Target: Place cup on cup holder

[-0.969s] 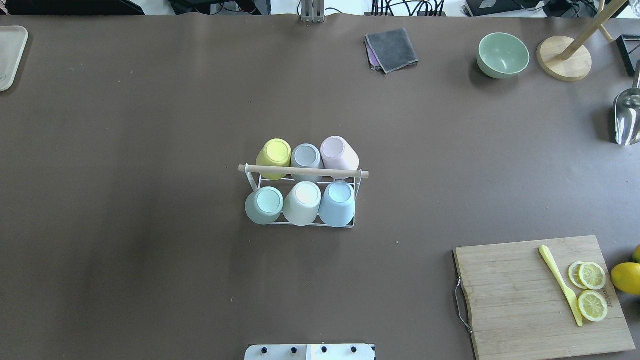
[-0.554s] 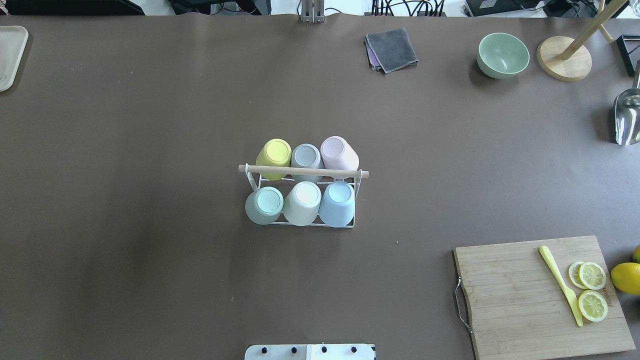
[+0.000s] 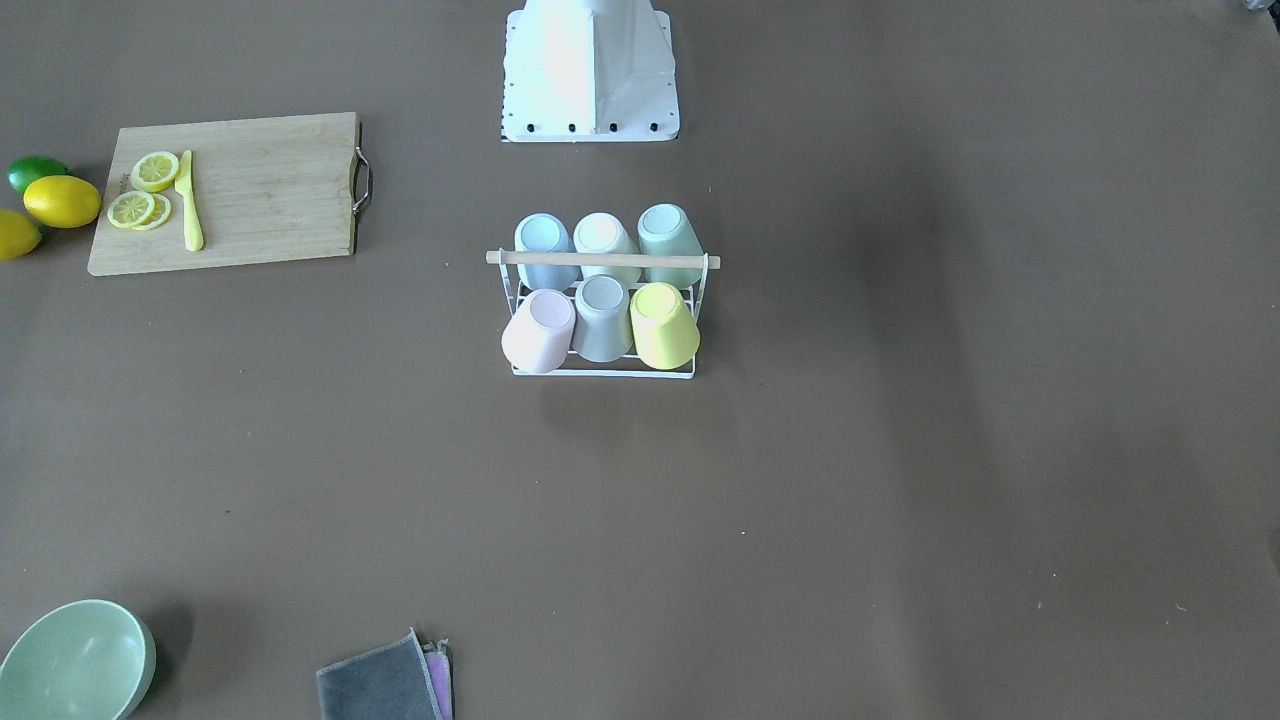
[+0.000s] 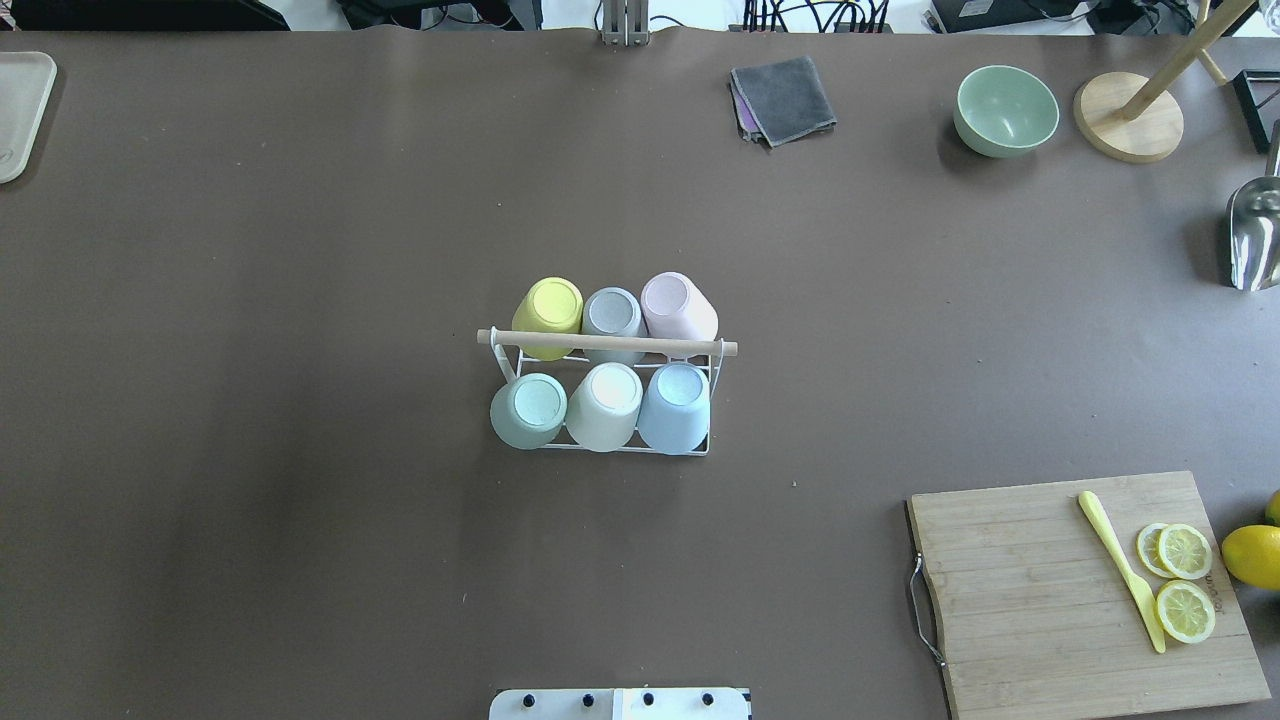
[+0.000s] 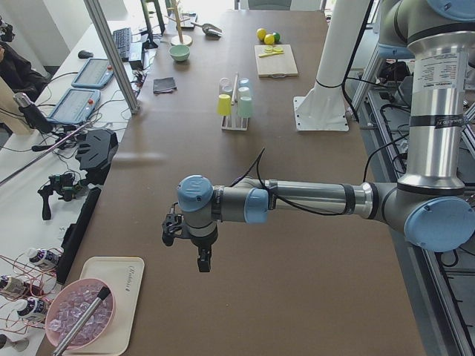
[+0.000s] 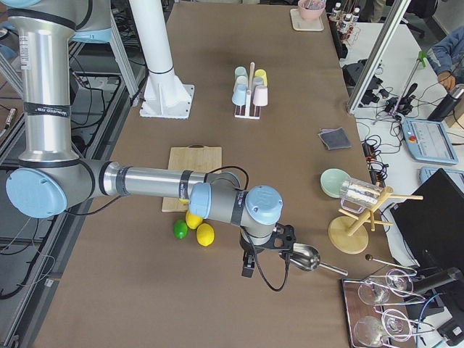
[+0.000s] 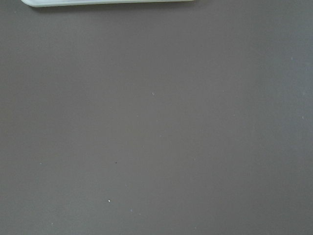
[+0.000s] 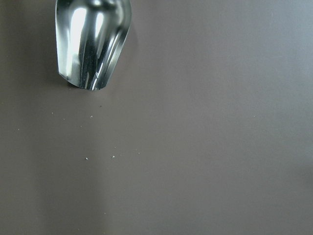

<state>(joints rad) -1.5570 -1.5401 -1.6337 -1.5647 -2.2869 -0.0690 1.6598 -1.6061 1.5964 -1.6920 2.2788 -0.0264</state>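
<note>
The brown table (image 4: 300, 250) carries one cup holder (image 4: 610, 342) at its middle, and everything else is placed from it. Two arms are in play. The left gripper (image 5: 200, 256) hangs over bare tabletop well apart from the cup holder toward the robot's left end of the table. The right gripper (image 6: 250, 262) hangs equally far off toward the right end. Both show only in the side views and neither wrist camera catches its own fingers, so I cannot tell whether either pair is spread or closed; neither appears to carry anything. One wooden cutting board (image 4: 1050, 580) lies to the robot's right of the cup holder and nearer the base, and one green bowl (image 4: 1005, 108) sits far beyond the holder on that same side. Six cups stand upside down on the cup holder in two rows of three. Beyond the rod are the yellow cup (image 4: 549, 312), grey cup (image 4: 613, 318) and pink cup (image 4: 678, 305), and on the base side are the green cup (image 4: 528, 410), white cup (image 4: 605, 405) and blue cup (image 4: 675, 405). No loose cup shows anywhere, so the task looks finished. The prongs are hidden under the cups, so how well each is seated is uncertain. Three lemon slices (image 4: 1184, 550) lie on the board.
</note>
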